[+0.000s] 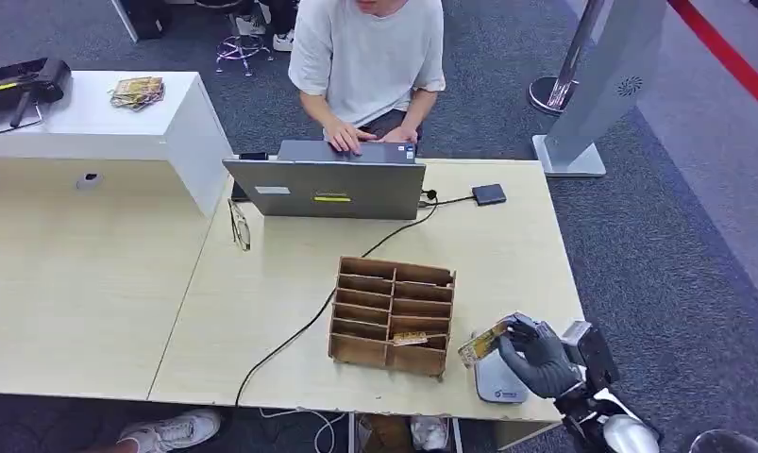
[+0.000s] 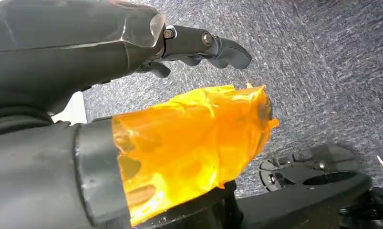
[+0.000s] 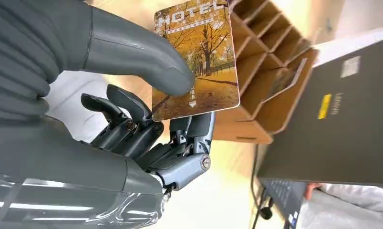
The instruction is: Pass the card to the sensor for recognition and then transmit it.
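While right hand (image 1: 537, 357) hovers over grey sensor (image 1: 500, 379) at table (image 1: 507, 245) corner, card (image 3: 197, 56) sits pinched: my thumb (image 3: 146, 52) on printed face, fingers (image 3: 132, 119) curled behind lower edge. Card just beside wooden rack (image 1: 391, 316). Left hand (image 2: 199, 45) over carpet, fingers partly curled, holding nothing seen; orange tape (image 2: 189, 143) on thumb.

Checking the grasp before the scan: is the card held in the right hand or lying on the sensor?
Held. The right hand pinches the card between thumb and fingers, above the sensor.
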